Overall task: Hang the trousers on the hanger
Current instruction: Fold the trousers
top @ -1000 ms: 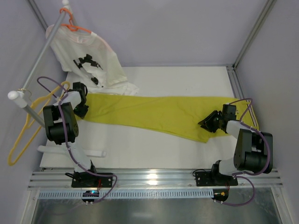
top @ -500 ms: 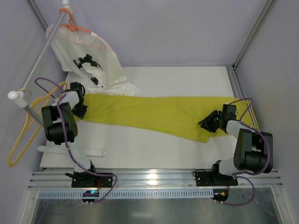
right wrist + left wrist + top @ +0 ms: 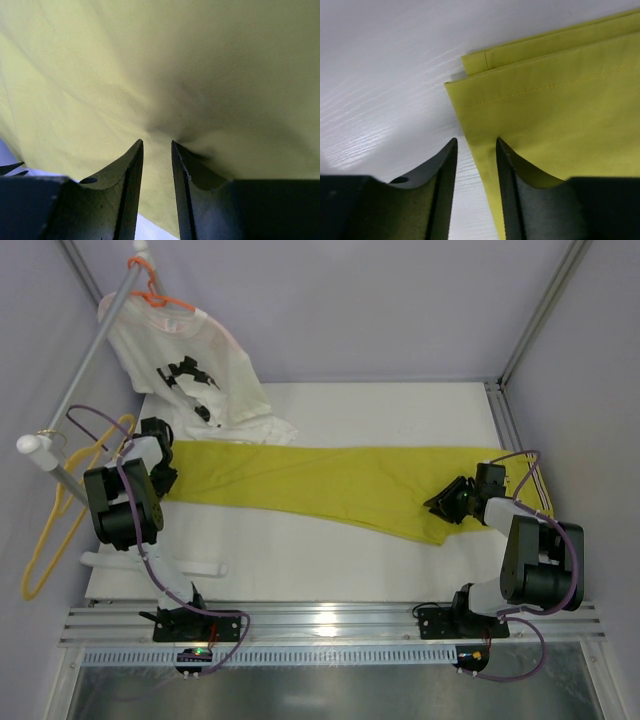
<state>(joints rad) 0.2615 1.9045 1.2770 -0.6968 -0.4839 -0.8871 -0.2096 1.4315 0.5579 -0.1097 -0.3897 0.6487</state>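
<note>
1. Top external view:
   1. You are looking down on the trousers point(image 3: 320, 480), which are lying stretched flat across the table point(image 3: 300, 560) from left to right.
   2. The left gripper point(image 3: 165, 478) is hovering at the left end of the trousers. From this view you cannot tell how wide its jaws are standing.
   3. The right gripper point(image 3: 438, 505) is pressing onto the cloth near the right end, close to the near edge of the trousers.
   4. The yellow hanger point(image 3: 45, 540) is dangling from the rail point(image 3: 85, 370) at the far left, off the table and apart from the trousers.
   5. A white T-shirt point(image 3: 190, 370) is hanging on an orange hanger point(image 3: 160, 298) higher up the same rail, with its hem reaching down to the far edge of the trousers.

2. Left wrist view:
   1. You are seeing the left gripper point(image 3: 476, 145) with its jaws standing apart by a narrow gap.
   2. The left end of the trousers point(image 3: 555, 115) is lying flat on the table point(image 3: 385, 75), folded so that two hemmed layers are showing.
   3. The side edge of the cloth is running through the gap between the fingers point(image 3: 442, 170), with white table to its left and cloth to its right.

3. Right wrist view:
   1. You are seeing the right gripper point(image 3: 156, 145) with its jaws drawn close together.
   2. The trousers point(image 3: 175, 60) are filling almost the whole view, and the cloth is puckering into a fold exactly at the fingertips. The right gripper is pressing down on the trousers.
</note>
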